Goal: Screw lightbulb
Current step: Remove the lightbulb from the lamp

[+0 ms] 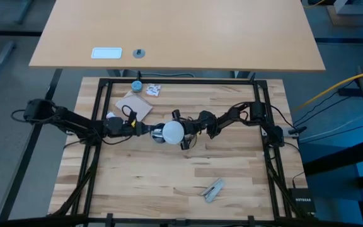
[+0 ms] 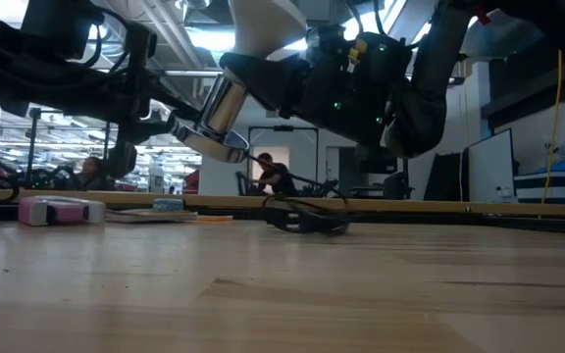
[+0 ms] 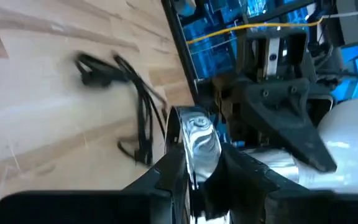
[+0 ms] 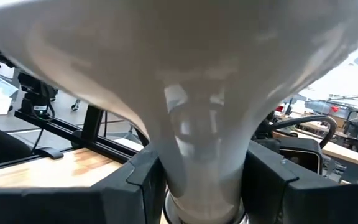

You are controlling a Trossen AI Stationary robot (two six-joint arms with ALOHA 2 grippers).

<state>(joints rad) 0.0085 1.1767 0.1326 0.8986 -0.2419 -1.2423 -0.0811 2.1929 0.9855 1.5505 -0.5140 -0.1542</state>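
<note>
Right pincer (image 4: 201, 180) grips the lightbulb (image 1: 172, 132) by its narrow neck; left pincer (image 3: 197, 174) clamps what looks like a shiny socket (image 3: 194, 140), partly hidden.

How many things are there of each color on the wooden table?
White: 2, the lightbulb and a wrapper
Blue: 1, a cap
Brown: 1, a card
Silver: 2, the socket and a clip
Black: 1, a cord
Pink: 1, a small thing
Total: 8
</note>
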